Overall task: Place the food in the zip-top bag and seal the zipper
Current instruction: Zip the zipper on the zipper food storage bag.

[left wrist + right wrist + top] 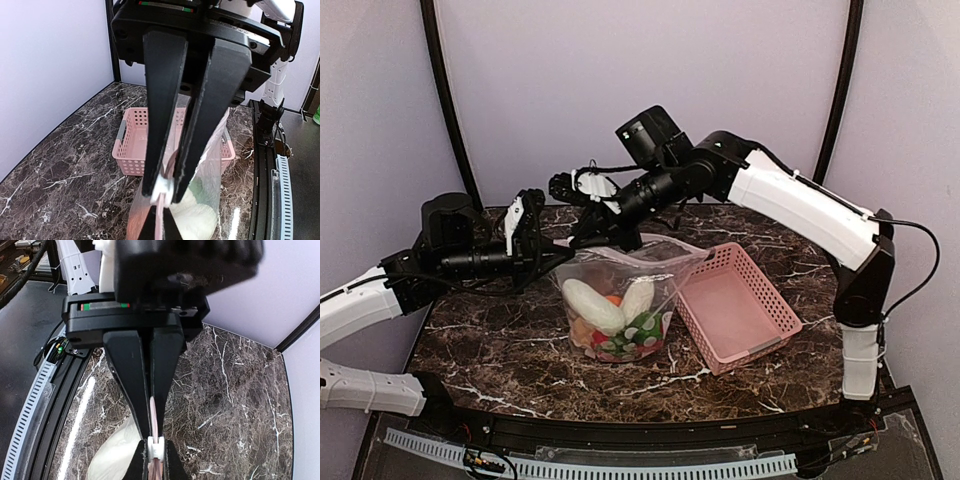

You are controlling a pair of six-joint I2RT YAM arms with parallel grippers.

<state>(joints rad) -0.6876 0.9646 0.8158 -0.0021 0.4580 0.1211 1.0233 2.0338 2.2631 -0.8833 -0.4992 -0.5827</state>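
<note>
The clear zip-top bag (655, 272) stands on the table's middle with the food (610, 310) inside: white radishes, a green leafy piece, red and orange bits. Its pale pink zipper (154, 410) runs along the raised top edge. My left gripper (542, 248) is shut on the zipper strip at the bag's left top corner. My right gripper (576, 238) is shut on a small white slider right beside it, tips almost touching the left fingers (140, 462). The bag also shows in the left wrist view (210, 200).
An empty pink mesh basket (735, 305) lies just right of the bag, touching it; it also shows in the left wrist view (132, 145). The dark marble table (500, 350) ends at a black rail in front. Pale walls enclose the back and sides.
</note>
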